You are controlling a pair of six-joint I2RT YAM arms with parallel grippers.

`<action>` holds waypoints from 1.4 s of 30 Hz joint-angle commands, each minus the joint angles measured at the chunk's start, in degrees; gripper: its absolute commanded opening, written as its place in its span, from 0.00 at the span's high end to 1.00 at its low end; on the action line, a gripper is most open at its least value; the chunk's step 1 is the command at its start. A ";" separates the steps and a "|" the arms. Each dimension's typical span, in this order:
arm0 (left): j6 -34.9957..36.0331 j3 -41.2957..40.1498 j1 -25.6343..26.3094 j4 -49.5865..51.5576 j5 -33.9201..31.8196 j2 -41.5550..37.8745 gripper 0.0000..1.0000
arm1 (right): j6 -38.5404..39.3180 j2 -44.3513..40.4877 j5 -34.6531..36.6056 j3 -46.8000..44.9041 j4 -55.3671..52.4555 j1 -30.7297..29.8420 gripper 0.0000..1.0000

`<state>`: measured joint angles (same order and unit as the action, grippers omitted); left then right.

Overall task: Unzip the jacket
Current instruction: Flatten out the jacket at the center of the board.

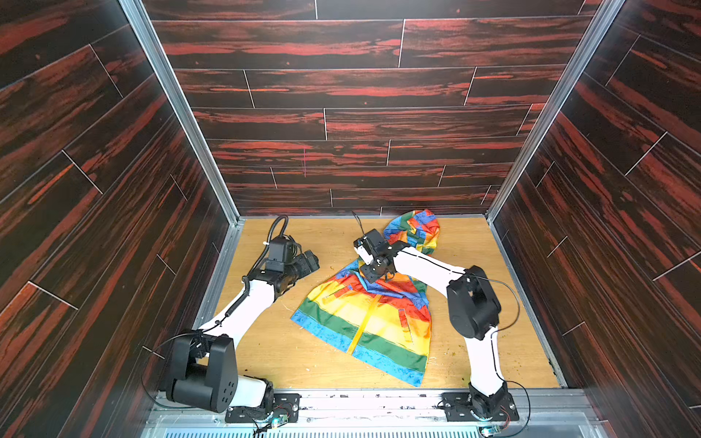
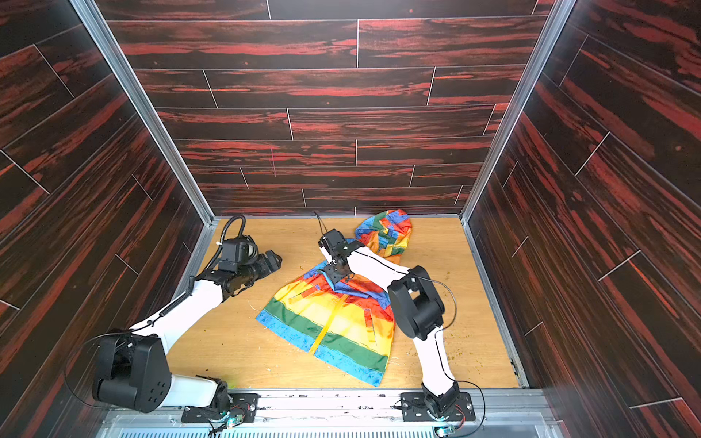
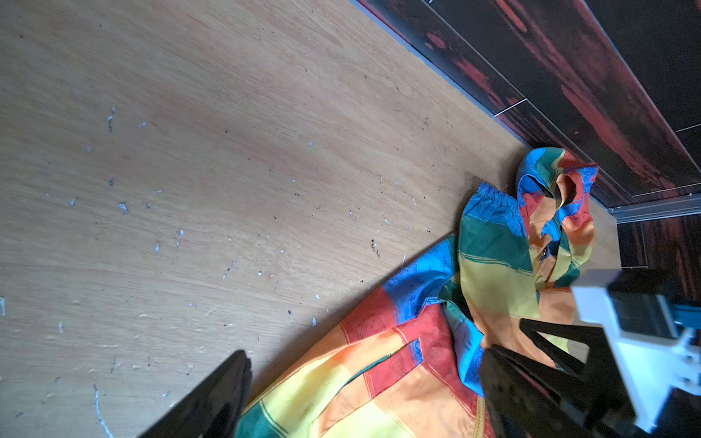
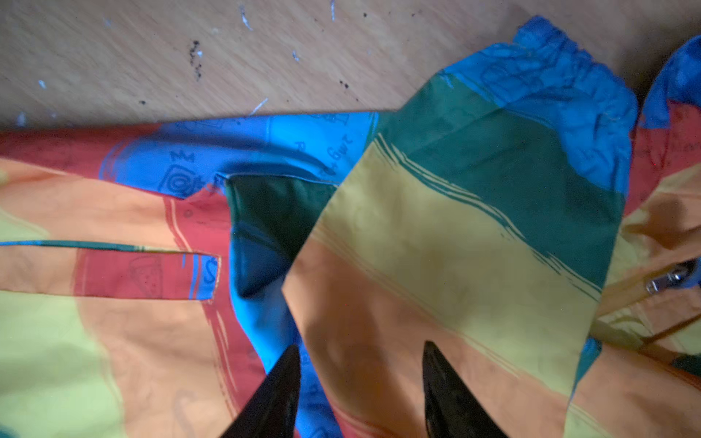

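- The left pincer (image 1: 309, 262) hangs left of centre in both top views, above bare bench (image 1: 303, 360) and just beside the jacket's near shoulder. Its jaws are spread wide and hold nothing. In its own wrist view the two black fingers (image 3: 212, 402) stand far apart with the garment's edge between them.
- The jacket (image 1: 330, 314) lies flat, front up, in the lower middle of the frame. Its blue hem points to the lower left and its rainbow stripes run across it.
- The yellow zipper (image 1: 364, 326) runs from the hem up the middle of the front. It looks closed over all the length that shows, so I judge the unzipping not yet begun.
- The right pincer (image 1: 373, 273) points down over the jacket's chest, just right of centre. In its wrist view the jaws (image 4: 360, 345) stand partly spread over a folded sleeve (image 4: 474, 227) that lies across the chest. No cloth is visibly pinched, and I cannot tell whether the tips touch it.
- The metal zipper pull (image 4: 669, 280) shows near the collar, beyond the sleeve's far edge and well apart from the right fingertips.
- The hood (image 1: 417, 227) is crumpled in the upper right of the bench, against the back wall.
- Step in hand, as I judge it: reaching for the slider. Next, the right pincer probably has to shift past the sleeve to the pull and close on that small tab, with the left pincer pinning cloth near the collar. The thin, shiny fabric may otherwise bunch up and travel with the pull.
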<state>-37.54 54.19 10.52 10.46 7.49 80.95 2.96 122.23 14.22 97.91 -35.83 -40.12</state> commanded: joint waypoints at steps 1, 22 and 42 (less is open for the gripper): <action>-0.67 -0.21 -0.40 -0.48 0.92 -1.01 0.05 | 1.00 4.62 2.38 2.29 -3.30 -0.47 0.47; 0.35 -0.41 -0.33 -0.71 3.21 -1.14 0.06 | 0.66 8.02 5.04 4.46 -4.68 -1.89 0.40; 9.85 8.31 10.81 4.54 -1.61 5.59 0.06 | -35.01 -31.89 7.77 -27.61 7.58 8.20 1.00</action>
<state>-31.73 58.65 17.43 12.88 7.97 84.38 -18.76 101.25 21.67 77.19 -30.61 -35.88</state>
